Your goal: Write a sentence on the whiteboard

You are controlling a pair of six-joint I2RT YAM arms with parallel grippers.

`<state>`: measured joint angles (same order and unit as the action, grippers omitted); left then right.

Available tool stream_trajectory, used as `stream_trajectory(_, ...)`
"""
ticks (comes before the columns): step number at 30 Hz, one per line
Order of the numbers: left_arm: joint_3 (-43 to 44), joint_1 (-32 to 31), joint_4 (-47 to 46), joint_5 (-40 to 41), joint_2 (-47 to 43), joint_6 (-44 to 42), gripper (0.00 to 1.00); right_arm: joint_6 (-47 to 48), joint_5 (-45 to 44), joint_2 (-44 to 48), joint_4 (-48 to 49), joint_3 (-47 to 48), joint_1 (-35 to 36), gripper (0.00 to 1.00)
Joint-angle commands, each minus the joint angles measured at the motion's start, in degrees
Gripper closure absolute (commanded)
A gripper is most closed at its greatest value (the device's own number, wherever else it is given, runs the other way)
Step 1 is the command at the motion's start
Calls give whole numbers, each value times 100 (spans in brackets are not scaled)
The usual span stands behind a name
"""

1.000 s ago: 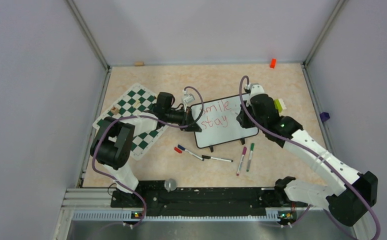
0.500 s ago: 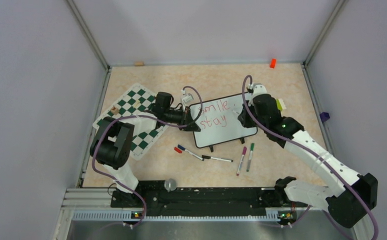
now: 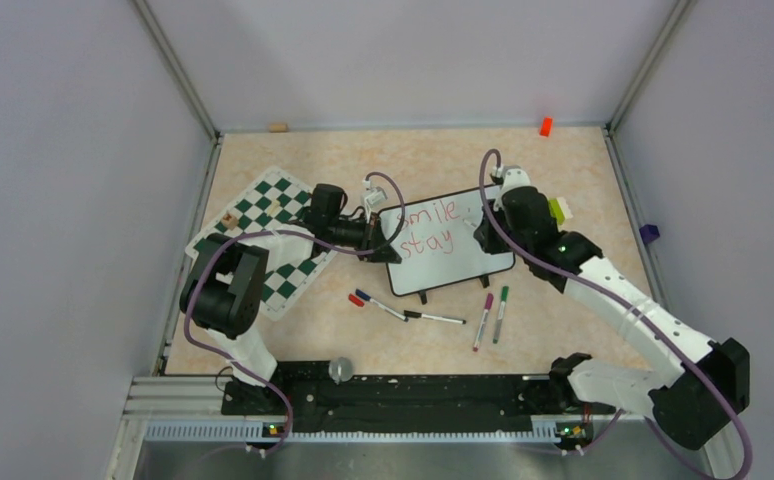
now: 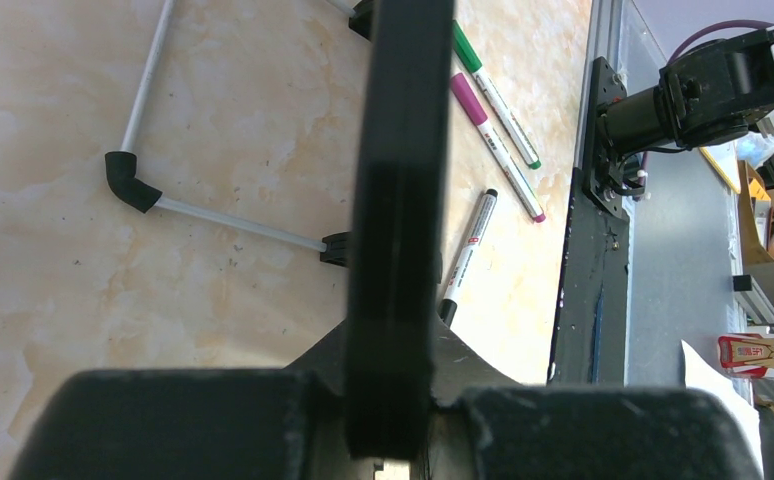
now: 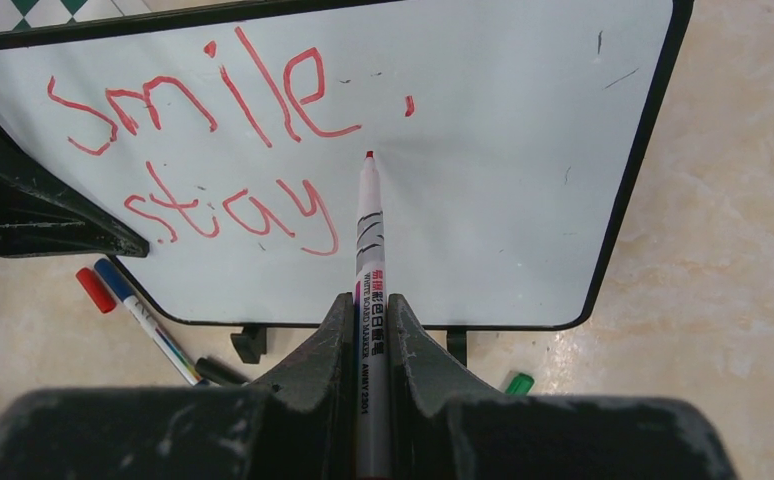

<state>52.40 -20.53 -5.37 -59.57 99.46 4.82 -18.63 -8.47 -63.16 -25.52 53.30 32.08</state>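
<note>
The red writing on the whiteboard reads "smile." with "stay" beneath it in loose, wobbly strokes, and the white marker carries black print, "WHITE BOARD MARKER". The board is glossy white with rounded corners, a thin black frame and black feet, propped near the middle of the mottled beige table, beside a checkered mat. The left claw is clamped on the board's black edge, and the right claw pinches the marker's barrel, its red tip pointing at the board.

loose markers before whiteboard, chess mat left, open tabletop behind
</note>
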Motion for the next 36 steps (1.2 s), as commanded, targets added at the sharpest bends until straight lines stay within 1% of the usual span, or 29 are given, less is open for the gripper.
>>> stream_trajectory(1,60,133,332,623,14,-3,100,-7,39,-79,280,176,-60,100)
stream_trajectory(14,60,133,342,632,4,-14,100,-60,23,-324,354,50,-59,100)
stream_trajectory(30,71,130,351,641,8,-27,100,-227,253,80,188,-601,-60,100)
stream_trajectory(36,68,129,361,663,-8,-50,100,-250,339,163,148,-517,-57,100)
